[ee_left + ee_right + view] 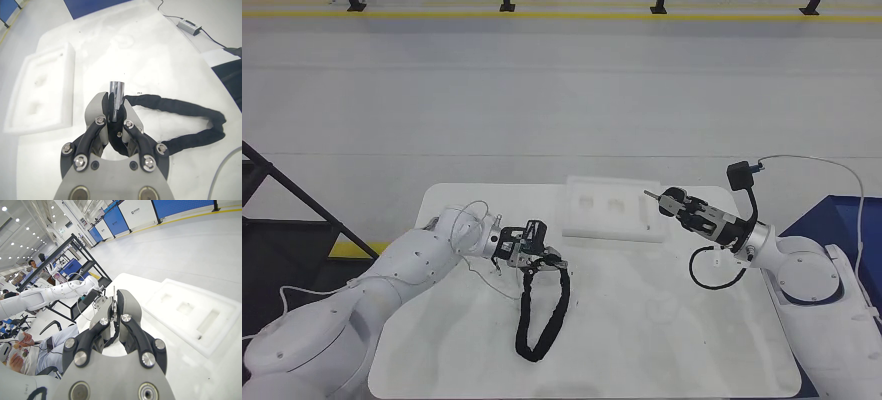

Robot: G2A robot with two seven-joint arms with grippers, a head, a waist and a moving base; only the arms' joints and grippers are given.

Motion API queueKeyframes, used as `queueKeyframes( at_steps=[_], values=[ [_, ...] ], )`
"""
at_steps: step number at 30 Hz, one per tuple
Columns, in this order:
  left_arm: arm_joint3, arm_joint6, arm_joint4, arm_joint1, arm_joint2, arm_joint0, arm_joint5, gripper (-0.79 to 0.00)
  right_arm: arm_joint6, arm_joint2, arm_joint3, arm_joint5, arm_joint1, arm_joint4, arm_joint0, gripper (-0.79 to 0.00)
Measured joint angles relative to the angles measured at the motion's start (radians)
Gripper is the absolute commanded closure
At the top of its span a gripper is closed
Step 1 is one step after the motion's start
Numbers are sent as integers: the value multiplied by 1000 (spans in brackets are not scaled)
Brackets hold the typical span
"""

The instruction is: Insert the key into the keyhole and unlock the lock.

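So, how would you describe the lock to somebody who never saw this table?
On the white table, look on the robot's side of the foam tray. The left gripper holds the lock by its shiny cylinder; its long loop is sleeved in black, where table and tray are white.

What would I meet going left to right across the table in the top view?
Left gripper, shut on the chain lock → white foam tray → right gripper, shut on the key.
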Motion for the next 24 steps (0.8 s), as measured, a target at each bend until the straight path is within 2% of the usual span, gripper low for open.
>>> queueKeyframes(
  at_steps=[6,12,18,24],
  values=[
    [-155,-37,-99,62,-24,-48,-37,0,163,-5,-79,98,13,-31,0,0],
    [-255,6,-84,98,-59,-73,6,0,276,2,-200,264,22,-2,-12,0],
    [-315,67,-50,98,-68,-77,67,0,318,17,-318,339,28,39,-32,0],
    [-300,147,-24,84,-49,-77,147,0,332,24,-348,328,32,44,-39,0]
  ],
)
